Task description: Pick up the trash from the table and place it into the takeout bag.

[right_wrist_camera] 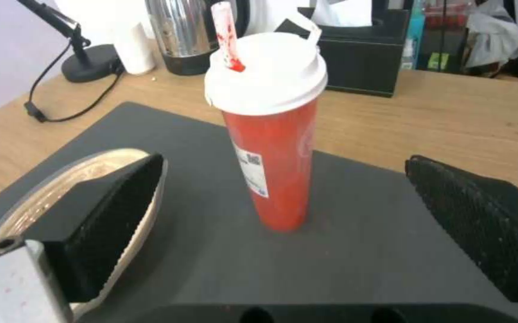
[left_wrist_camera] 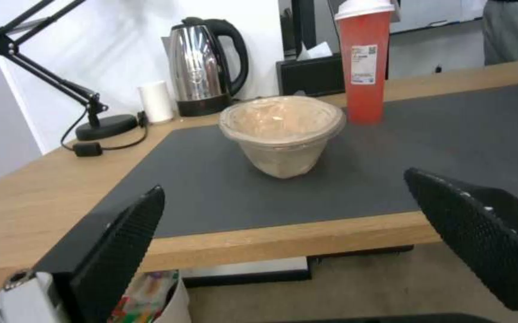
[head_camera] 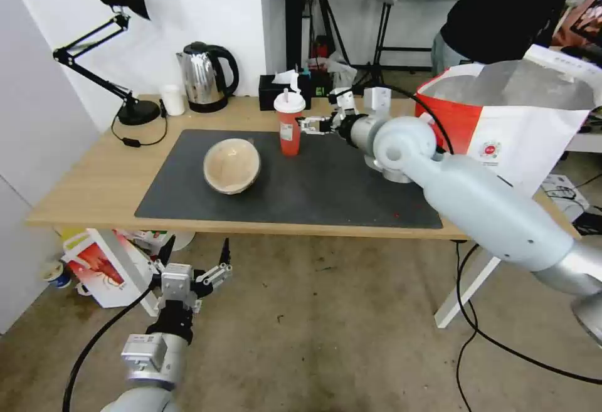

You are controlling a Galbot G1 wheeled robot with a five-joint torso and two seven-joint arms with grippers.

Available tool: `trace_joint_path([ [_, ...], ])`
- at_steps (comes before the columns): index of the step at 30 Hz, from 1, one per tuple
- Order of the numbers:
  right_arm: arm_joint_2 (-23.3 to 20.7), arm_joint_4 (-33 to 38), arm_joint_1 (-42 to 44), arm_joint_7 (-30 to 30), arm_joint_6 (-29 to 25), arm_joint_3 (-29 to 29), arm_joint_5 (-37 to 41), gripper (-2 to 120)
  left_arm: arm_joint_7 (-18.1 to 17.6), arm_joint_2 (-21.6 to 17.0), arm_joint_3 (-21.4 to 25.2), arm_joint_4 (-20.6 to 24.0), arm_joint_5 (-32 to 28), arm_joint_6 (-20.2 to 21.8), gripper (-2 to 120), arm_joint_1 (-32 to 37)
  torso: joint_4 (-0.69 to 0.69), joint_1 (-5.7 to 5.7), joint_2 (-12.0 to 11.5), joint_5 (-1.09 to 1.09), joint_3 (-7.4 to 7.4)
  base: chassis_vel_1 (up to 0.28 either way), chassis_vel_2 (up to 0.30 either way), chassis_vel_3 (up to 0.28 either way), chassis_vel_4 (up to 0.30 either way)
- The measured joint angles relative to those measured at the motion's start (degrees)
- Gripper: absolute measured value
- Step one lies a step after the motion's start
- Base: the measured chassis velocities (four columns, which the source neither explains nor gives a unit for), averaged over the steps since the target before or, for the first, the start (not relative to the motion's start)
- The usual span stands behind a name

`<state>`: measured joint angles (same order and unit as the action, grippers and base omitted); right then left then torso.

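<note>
The right end effector (head_camera: pixel 308 126), jaws spread wide and empty, hovers level at three o'clock of the tall red plastic cup with white lid and straw (head_camera: pixel 289 123), standing upright on the dark grey mat (head_camera: pixel 326 192). The left end effector (head_camera: pixel 191 269), open, waits below the tabletop (head_camera: pixel 81 186).

Head view: taken from high, facing forward and down; whole table (head_camera: pixel 94 192) seen, floor filling lower frame. Left wrist view: taken low, just off table's near edge, facing across mat (left_wrist_camera: pixel 390 152). Right wrist view: taken over mat, close to cup (right_wrist_camera: pixel 271 148), angled slightly down. Cup, bowl (head_camera: pixel 231 165), kettle (head_camera: pixel 204 76), lamp (head_camera: pixel 119 48) shared by all three.
</note>
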<state>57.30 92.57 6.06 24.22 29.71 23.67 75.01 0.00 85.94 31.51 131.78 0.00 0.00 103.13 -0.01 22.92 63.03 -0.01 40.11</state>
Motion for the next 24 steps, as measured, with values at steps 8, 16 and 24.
trace_joint_path([
  [8,2.9,-2.7,-0.9,-0.4,0.0,0.5,-0.8,100,0.0,0.0,0.0,0.0,0.0,0.0,100,0.0,0.01,0.00,0.0,0.00,0.00,0.000,0.000,0.000,0.000],
  [16,4.6,-5.7,-1.2,-0.3,-0.1,0.0,-1.0,100,0.0,0.0,0.0,0.0,0.0,0.0,100,0.0,0.01,0.00,0.0,0.01,0.00,0.000,0.000,0.000,0.000],
  [24,5.4,-7.8,-1.5,-1.0,-0.1,-0.1,-1.3,100,0.0,0.0,0.0,0.0,0.0,0.0,100,0.0,0.00,0.00,0.0,0.01,0.00,0.000,0.000,0.000,0.000],
])
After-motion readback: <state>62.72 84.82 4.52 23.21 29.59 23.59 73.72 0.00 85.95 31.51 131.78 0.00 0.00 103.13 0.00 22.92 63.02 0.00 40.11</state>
